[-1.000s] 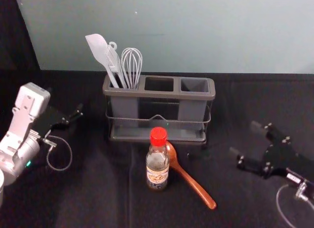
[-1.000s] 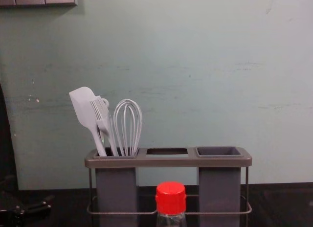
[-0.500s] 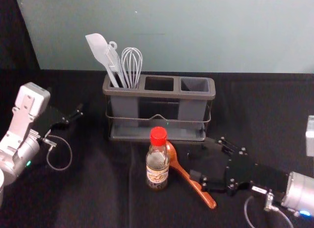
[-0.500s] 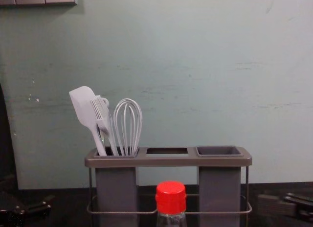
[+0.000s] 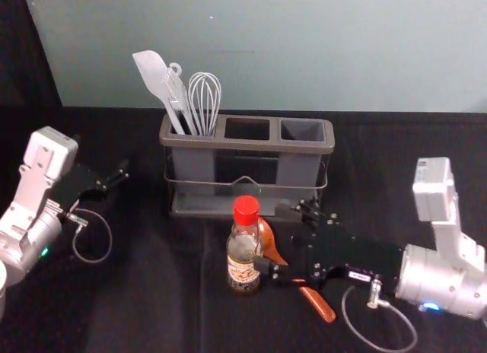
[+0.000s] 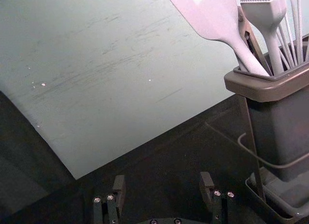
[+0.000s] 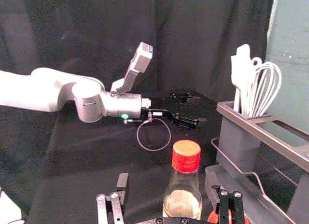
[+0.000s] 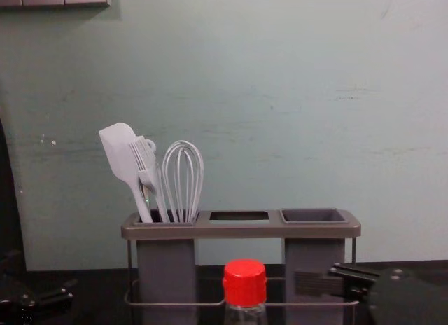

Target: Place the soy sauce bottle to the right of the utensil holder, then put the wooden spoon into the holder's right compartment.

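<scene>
While the left claw (image 5: 123, 173) gapes at far left, the right claw (image 5: 274, 237) gapes beside the clear, round-capped bottle (image 5: 243, 250).

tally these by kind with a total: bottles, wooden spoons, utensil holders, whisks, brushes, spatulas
Soy sauce bottle: 1
Wooden spoon: 1
Utensil holder: 1
Whisk: 1
Brush: 1
Spatula: 1
Total: 6

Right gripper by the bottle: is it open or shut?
Open: the right gripper has its fingers wide apart in its wrist view, with the soy sauce bottle showing in the gap between them.
</scene>
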